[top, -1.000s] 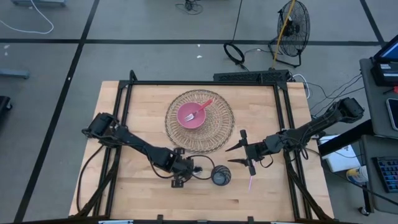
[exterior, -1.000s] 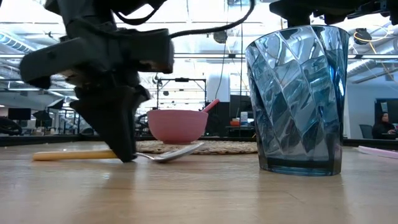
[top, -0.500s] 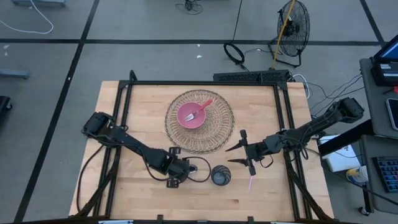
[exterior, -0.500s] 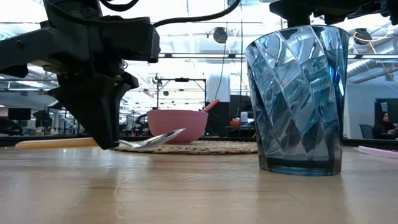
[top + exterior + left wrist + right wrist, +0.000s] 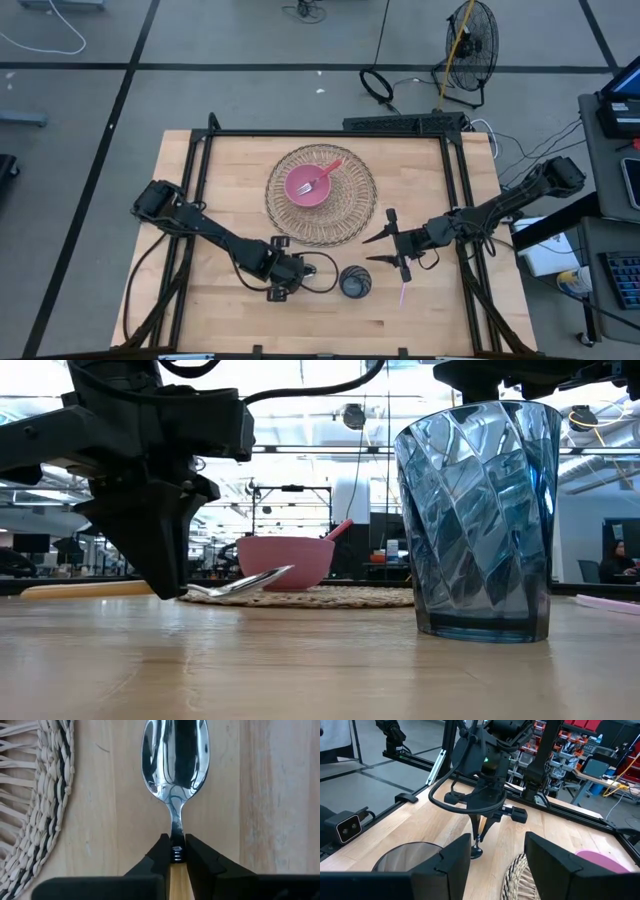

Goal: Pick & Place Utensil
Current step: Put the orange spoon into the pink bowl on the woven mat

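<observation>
My left gripper (image 5: pixel 283 283) is shut on a spoon (image 5: pixel 240 582) with a metal bowl (image 5: pixel 175 755) and a pale wooden handle (image 5: pixel 60 590), just left of a blue ribbed glass (image 5: pixel 355 282) that stands on the table. My right gripper (image 5: pixel 393 246) is open and empty, right of the glass. A pink bowl (image 5: pixel 306 185) holding a fork with a pink handle sits on a round woven mat (image 5: pixel 345 215) farther back. My left gripper pinches the spoon between its two fingers (image 5: pixel 159 854) at the neck (image 5: pixel 176 840), where the metal stem meets the wooden handle. The fingers come from above, pointing down, and lie across the spoon. The spoon is just off the table, nearly level, its bowl end tipped slightly up.
A thin pink stick (image 5: pixel 403 294) lies on the table near my right gripper. The mat's edge (image 5: pixel 45 810) lies close beside the spoon. Bare wood lies along the table's near edge (image 5: pixel 230 325). Black frame rails run along the table's sides.
My left gripper has risen a little and shifted toward the table's left edge with the spoon. The spoon, which lay on the table, now stands lifted clear with its bowl end tipped up. It has held still in the last half second.
</observation>
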Tool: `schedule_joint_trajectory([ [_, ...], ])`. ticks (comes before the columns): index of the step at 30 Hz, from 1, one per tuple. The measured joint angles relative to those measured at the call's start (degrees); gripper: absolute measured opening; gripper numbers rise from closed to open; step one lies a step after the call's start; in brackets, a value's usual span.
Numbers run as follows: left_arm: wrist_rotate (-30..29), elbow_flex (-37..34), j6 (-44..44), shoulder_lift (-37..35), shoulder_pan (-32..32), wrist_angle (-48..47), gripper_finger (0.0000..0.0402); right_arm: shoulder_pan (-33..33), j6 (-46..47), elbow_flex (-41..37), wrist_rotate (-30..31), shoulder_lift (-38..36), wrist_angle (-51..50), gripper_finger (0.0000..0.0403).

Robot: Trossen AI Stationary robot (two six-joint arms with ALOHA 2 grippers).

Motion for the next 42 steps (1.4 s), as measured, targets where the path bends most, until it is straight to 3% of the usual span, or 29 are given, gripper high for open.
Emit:
schedule_joint_trajectory([
  [42, -1.5, 0.1, 3.6, -1.2, -3.9, 1.4, 0.0033, 0.0, 0.1, 0.0, 0.0, 0.0, 0.0, 0.0176],
])
